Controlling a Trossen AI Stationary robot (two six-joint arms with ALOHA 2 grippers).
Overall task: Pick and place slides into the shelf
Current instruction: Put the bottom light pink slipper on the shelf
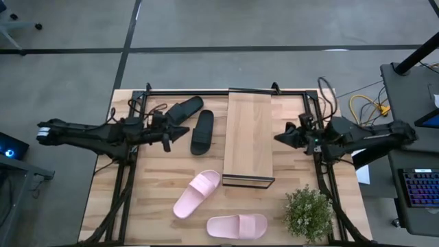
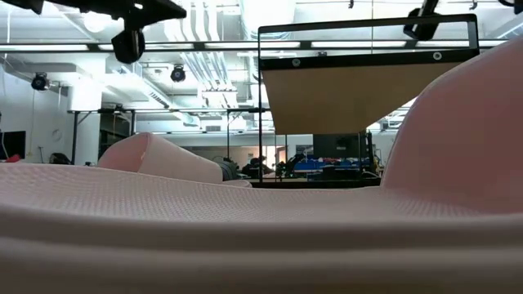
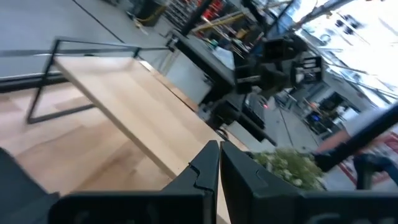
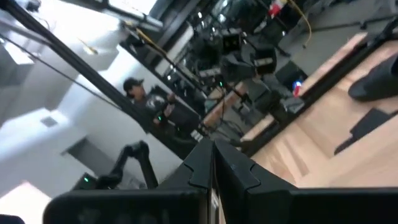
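Two black slides lie flat on the tabletop left of the shelf, one (image 1: 184, 110) near the far edge and one (image 1: 202, 132) beside it. Two pale pink slides (image 1: 197, 193) (image 1: 237, 226) rest sole-down near the near edge; one of them (image 2: 245, 237) fills the low view. The shelf (image 1: 248, 137) (image 3: 124, 99) stands mid-table on its black frame. My left gripper (image 1: 184, 131) (image 3: 219, 158) is shut and hovers just left of the nearer black slide, pointing at the shelf. My right gripper (image 1: 280, 137) (image 4: 211, 152) is shut and hangs right of the shelf.
A small potted plant (image 1: 309, 213) (image 3: 287, 165) stands at the table's near right corner. Black frame rails (image 1: 123, 185) run along the table's left and right sides. A person (image 4: 135, 88) shows in the room beyond the table. Bare tabletop (image 1: 158, 171) lies left of the pink slides.
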